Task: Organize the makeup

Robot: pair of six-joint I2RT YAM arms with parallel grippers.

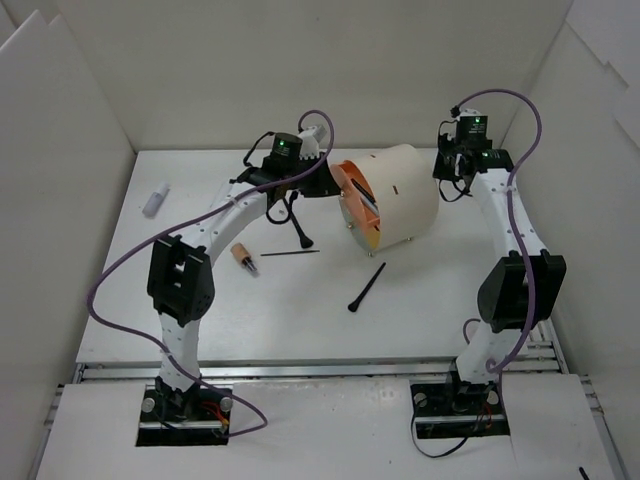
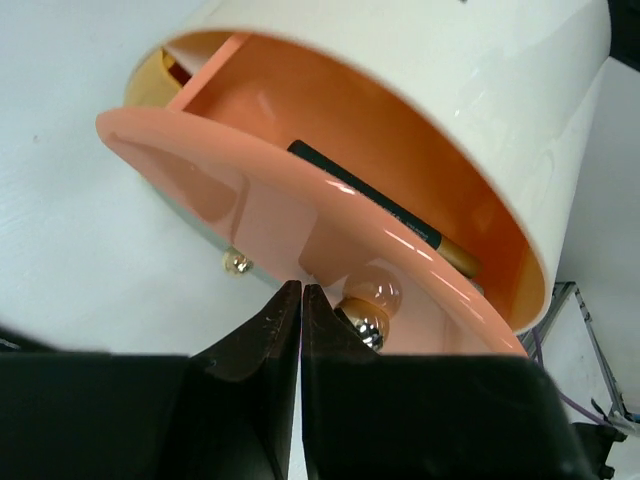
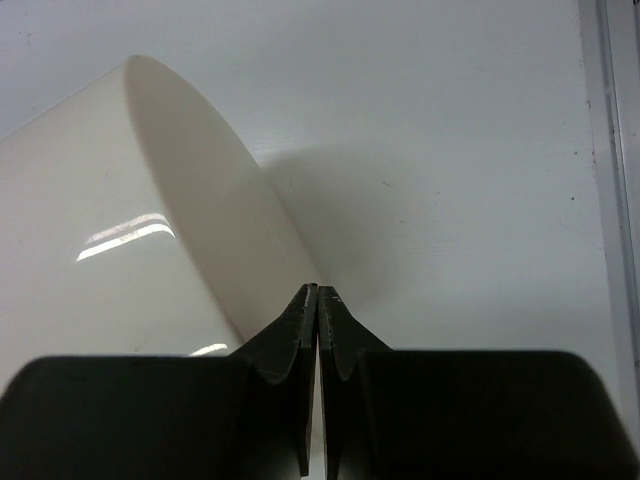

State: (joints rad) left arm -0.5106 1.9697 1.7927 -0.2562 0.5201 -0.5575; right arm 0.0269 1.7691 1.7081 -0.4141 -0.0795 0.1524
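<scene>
Task partly done; one dark gold-ended pencil (image 2: pixel 372 203) lies in the open orange drawer (image 2: pixel 190 170) of the cream cylinder (image 1: pixel 405 190); white tube (image 1: pixel 155 199), stubby tan brush (image 1: pixel 243 258), thin black brush (image 1: pixel 290 252) and thick black brush (image 1: pixel 366 289) lie loose on the bench (image 1: pixel 300 320); my left gripper (image 2: pixel 302 297) is closed, empty, at the drawer front; my right gripper (image 3: pixel 318 295) is closed behind the cylinder

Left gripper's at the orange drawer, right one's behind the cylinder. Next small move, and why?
Probably ease the shut left gripper forward to slide the orange drawer in. Its tips sit at the drawer front beside the knob, not on it. The gold-ended pencil already lies inside, and the shut right gripper is at the back of the cream cylinder, placed to brace it.
</scene>
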